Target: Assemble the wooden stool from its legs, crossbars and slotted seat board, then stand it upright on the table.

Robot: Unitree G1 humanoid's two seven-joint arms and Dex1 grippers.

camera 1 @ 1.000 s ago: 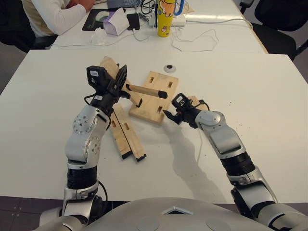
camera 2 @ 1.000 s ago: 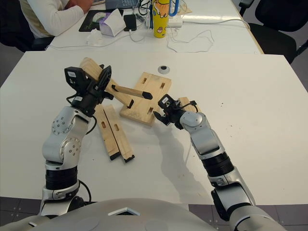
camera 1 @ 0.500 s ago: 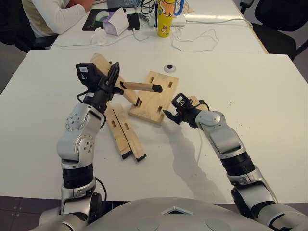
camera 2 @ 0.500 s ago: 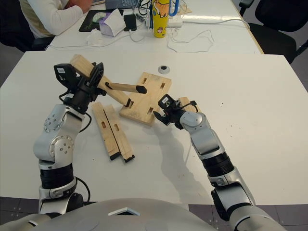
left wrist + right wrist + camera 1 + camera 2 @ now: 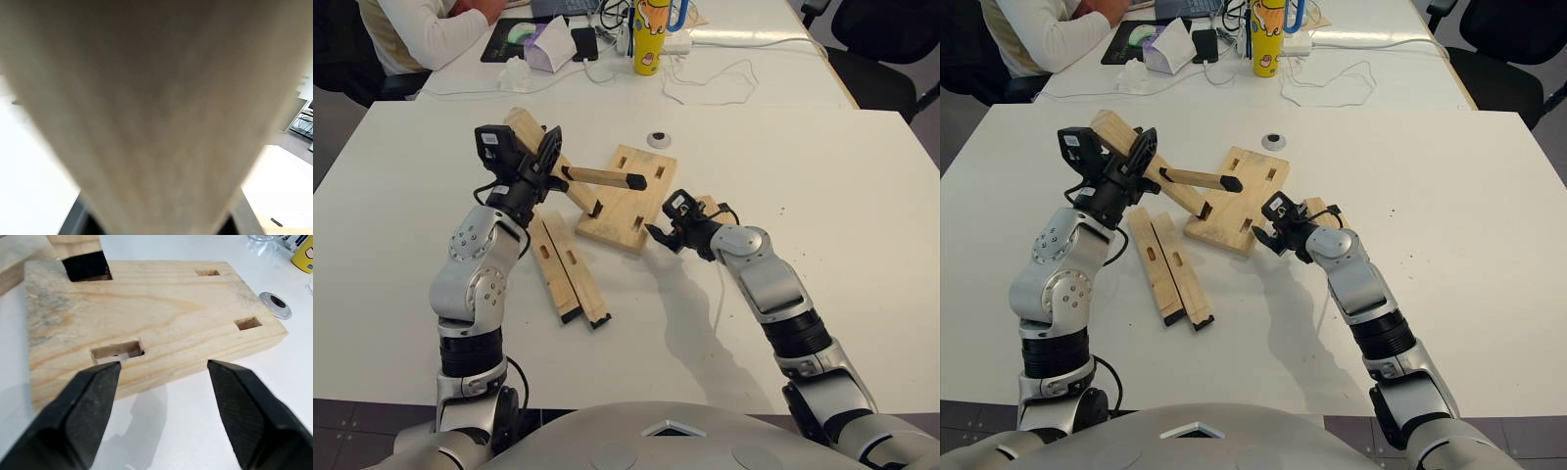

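left tool (image 5: 546, 163) grips a leg (image 5: 523, 123), right tool (image 5: 655, 235) gapes beside seat board (image 5: 628, 204).

Yellow cup (image 5: 648, 44), lilac box (image 5: 548, 47), black phone (image 5: 584, 43), dark mouse pad (image 5: 497, 49), small round googly eye (image 5: 658, 139)

One seat board (image 5: 625, 201) with four slots (image 5: 116, 351) — two slotted legs (image 5: 553, 269), a third leg (image 5: 524, 124), one crossbar (image 5: 602, 177) — one googly eye (image 5: 658, 139), one yellow cup (image 5: 649, 44).

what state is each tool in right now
left tool: closed on a wooden leg
right tool: open, empty, at the edge of the seat board
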